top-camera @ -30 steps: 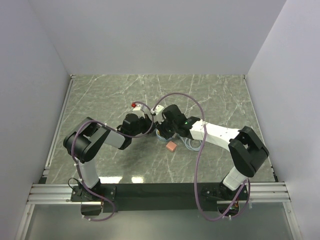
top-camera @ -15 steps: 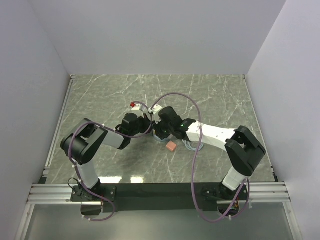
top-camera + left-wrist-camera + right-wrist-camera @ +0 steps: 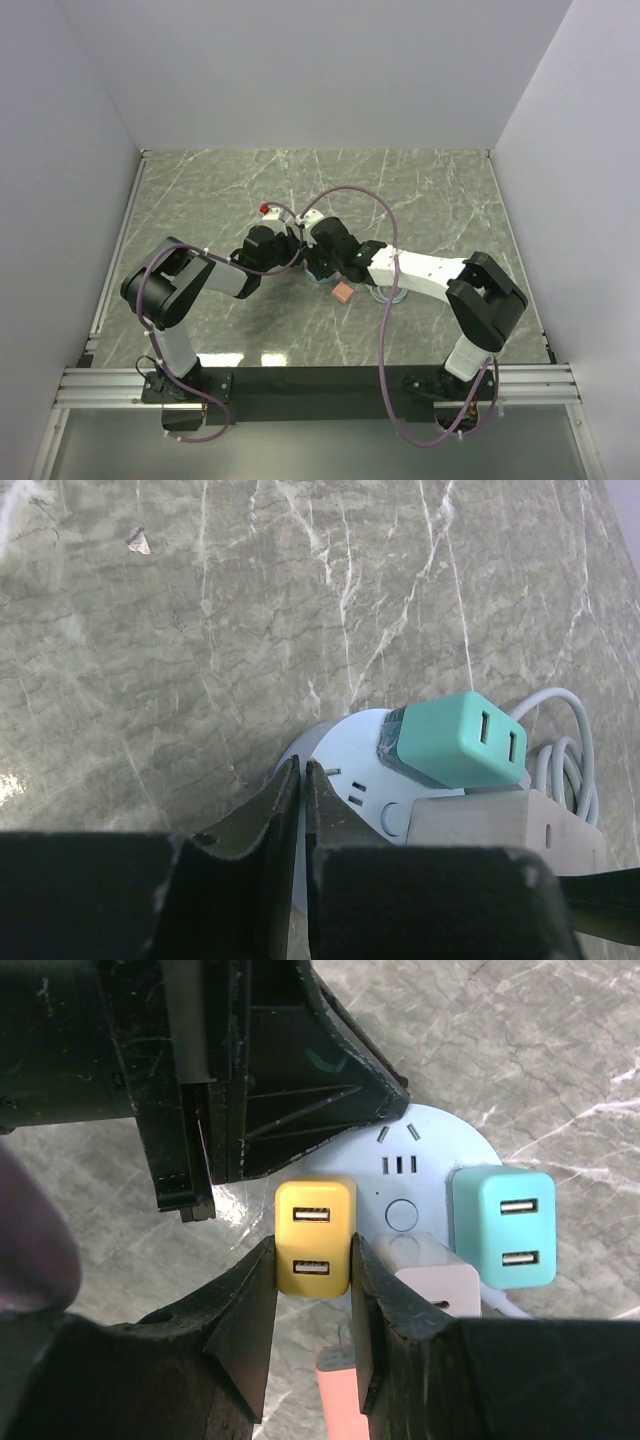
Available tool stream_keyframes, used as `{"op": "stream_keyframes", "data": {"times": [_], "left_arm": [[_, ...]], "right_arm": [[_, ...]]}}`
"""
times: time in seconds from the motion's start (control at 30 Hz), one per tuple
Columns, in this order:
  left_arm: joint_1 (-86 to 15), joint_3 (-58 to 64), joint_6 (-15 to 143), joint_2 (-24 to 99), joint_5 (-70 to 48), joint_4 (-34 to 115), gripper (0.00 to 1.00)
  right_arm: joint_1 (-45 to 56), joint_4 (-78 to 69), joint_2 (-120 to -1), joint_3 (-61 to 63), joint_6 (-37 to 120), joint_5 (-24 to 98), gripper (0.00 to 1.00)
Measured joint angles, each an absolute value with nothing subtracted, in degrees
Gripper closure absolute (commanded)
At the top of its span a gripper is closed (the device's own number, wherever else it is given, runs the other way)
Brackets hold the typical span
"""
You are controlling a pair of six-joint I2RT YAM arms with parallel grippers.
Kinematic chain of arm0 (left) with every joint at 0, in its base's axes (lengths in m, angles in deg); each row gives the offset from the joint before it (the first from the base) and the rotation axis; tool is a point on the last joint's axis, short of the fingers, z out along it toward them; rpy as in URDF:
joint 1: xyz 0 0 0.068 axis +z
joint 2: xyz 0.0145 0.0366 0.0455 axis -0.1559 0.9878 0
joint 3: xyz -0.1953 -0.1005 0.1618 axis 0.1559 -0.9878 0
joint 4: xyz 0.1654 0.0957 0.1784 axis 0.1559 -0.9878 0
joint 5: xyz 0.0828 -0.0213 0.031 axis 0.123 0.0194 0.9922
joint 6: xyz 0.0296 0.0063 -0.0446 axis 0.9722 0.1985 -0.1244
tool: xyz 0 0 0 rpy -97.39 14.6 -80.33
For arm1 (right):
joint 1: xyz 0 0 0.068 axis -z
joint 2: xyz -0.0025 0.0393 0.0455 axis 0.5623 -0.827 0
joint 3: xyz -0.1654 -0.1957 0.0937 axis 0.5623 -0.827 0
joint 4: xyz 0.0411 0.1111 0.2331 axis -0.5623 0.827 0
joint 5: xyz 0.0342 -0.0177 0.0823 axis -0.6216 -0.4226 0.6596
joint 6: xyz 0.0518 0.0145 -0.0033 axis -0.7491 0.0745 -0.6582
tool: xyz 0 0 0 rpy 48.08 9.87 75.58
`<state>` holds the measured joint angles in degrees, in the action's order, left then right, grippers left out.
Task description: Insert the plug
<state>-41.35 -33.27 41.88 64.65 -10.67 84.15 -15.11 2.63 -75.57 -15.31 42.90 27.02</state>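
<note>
The right fingers (image 3: pixel 250 1310) clamp the yellow plug (image 3: pixel 314 1237), held at the left edge of the round hub (image 3: pixel 400 1165) on the desk (image 3: pixel 560 1080); its prongs are hidden. Insertion looks to be the step in hand: next, line up with a free socket and press straight down. The left fingers (image 3: pixel 270 815) rest shut against the hub's rim, steadying it. A beige plug (image 3: pixel 438 1278) just beside and a teal plug (image 3: pixel 503 1228) beyond crowd the face.
</note>
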Motion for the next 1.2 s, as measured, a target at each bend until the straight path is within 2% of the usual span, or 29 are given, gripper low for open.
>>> {"op": "stream_keyframes", "data": {"times": [0.4,1.2], "left_arm": [[-41.24,-33.71,42.87,63.76,-9.97,83.43,0.89],[-39.91,-35.52,44.77,61.03,-7.26,81.94,0.91]], "right_arm": [[-17.25,-4.43,-75.52,-20.06,36.12,23.89,1.0],[-18.58,-10.36,-78.36,-20.58,30.55,23.11,1.0]]}}
